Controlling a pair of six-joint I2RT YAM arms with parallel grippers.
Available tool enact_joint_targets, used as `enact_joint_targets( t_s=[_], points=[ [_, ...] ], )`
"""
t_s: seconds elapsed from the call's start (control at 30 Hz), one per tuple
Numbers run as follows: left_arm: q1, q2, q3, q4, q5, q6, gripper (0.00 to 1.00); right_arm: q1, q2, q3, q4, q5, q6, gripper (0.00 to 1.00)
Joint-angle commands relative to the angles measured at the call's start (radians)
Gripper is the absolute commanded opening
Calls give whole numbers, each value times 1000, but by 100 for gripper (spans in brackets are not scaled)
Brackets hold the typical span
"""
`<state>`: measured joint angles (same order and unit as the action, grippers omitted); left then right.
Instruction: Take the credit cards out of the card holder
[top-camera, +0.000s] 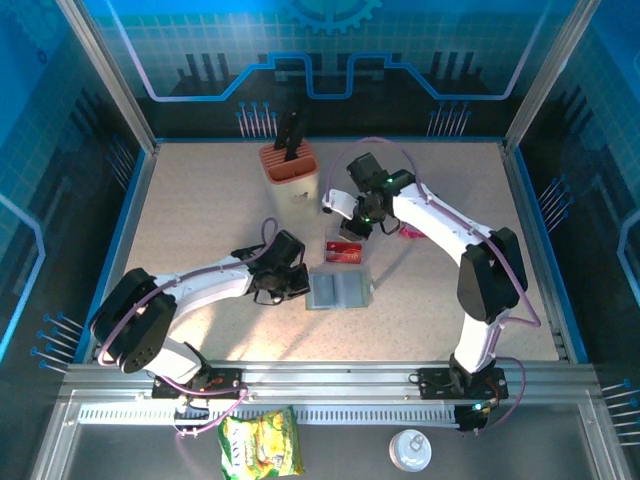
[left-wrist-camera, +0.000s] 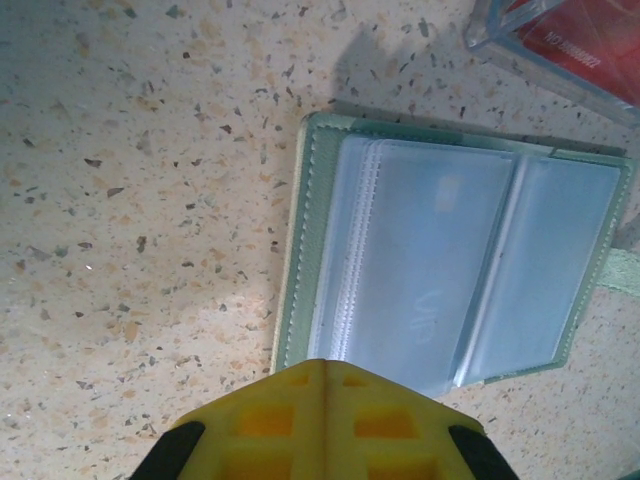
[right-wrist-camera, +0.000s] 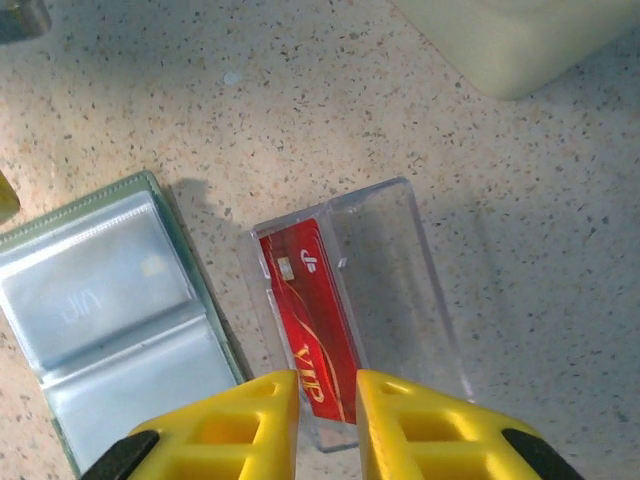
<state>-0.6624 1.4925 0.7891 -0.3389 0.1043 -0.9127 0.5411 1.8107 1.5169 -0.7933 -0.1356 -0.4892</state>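
Well, on the counter (top-camera: 200, 220) the card holder (top-camera: 339, 290) lies open and flat, pockets looking empty, just beside the clear stand (right-wrist-camera: 390, 260) that holds a red card (right-wrist-camera: 305, 310). The right claw (right-wrist-camera: 328, 420) hangs over that card, a little spread. I think it should lift straight up so the card stays put. The left claw (left-wrist-camera: 322, 420), pressed together, sits at the holder's edge.
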Motion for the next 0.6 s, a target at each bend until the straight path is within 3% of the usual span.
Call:
enact_joint_targets(
  t_s=[0.0, 0.27, 0.57],
  points=[
    [7, 18, 9, -10, 0, 22, 1, 28, -52, -81, 108, -20, 241, 22],
    [8, 39, -6, 29, 27, 15, 0, 53, -160, -289, 285, -61, 664, 21],
    [6, 72, -3, 46, 38, 9, 0, 60, -251, -446, 399, -147, 988, 21]
  ],
)
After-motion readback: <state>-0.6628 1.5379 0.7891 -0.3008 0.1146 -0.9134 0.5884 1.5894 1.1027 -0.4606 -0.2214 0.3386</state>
